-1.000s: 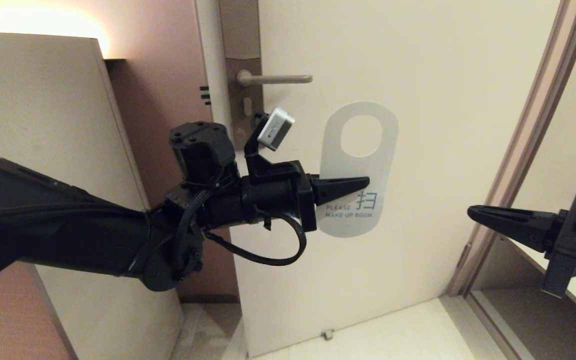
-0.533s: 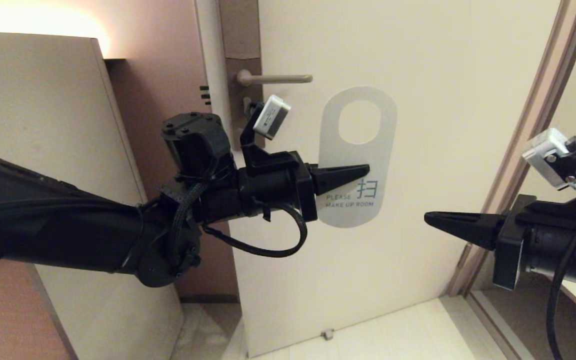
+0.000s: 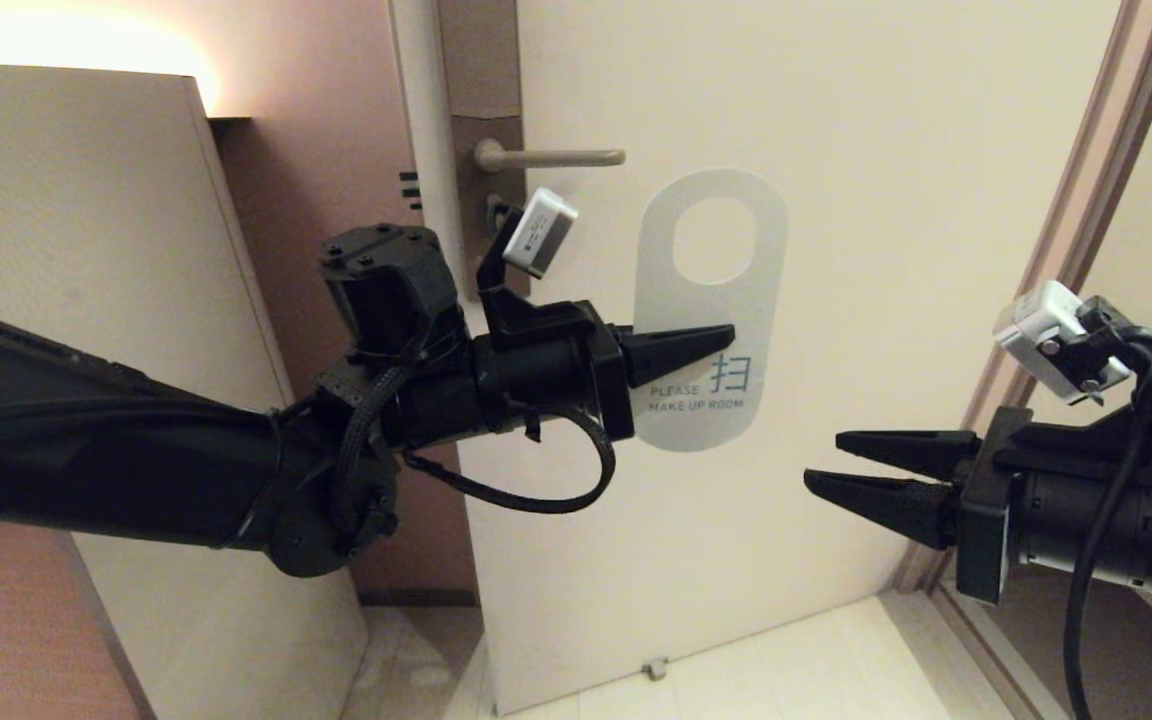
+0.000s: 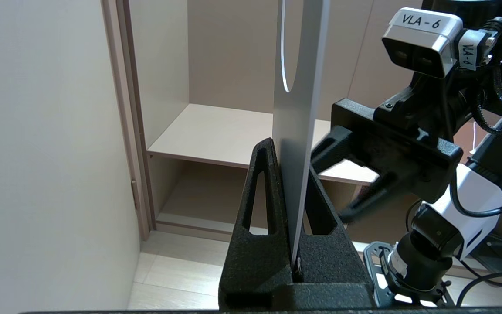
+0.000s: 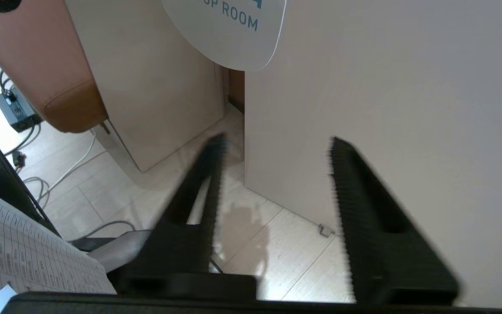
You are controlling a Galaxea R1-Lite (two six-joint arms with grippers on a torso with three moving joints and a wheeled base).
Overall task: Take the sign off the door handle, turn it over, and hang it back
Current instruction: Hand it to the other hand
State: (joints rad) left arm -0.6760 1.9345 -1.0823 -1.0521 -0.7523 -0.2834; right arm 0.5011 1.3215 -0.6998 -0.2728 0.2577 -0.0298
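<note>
The sign point(image 3: 761, 320) shows its white "MAKE UP ROOM" face, upright in front of the door, below and right of the door handle point(image 3: 556, 157) and off it. My left gripper point(image 3: 726, 342) is shut on the sign's lower middle from the left. In the left wrist view the sign point(image 4: 299, 87) stands edge-on between the left gripper's point(image 4: 292, 161) fingers. My right gripper point(image 3: 824, 461) is open, lower right of the sign and apart from it. The right wrist view has the sign's rounded lower end point(image 5: 233, 39) beyond the open right gripper point(image 5: 277, 140).
The pale door point(image 3: 886, 150) stands behind the sign, with its frame point(image 3: 1056, 280) to the right. A tall beige cabinet panel point(image 3: 86, 300) rises on the left. A closet shelf point(image 4: 216, 131) lies behind the right arm. Light floor tiles point(image 3: 786, 660) run below.
My right arm has swung in leftward toward the sign and its fingers have opened. My left gripper has lifted the sign a little.
</note>
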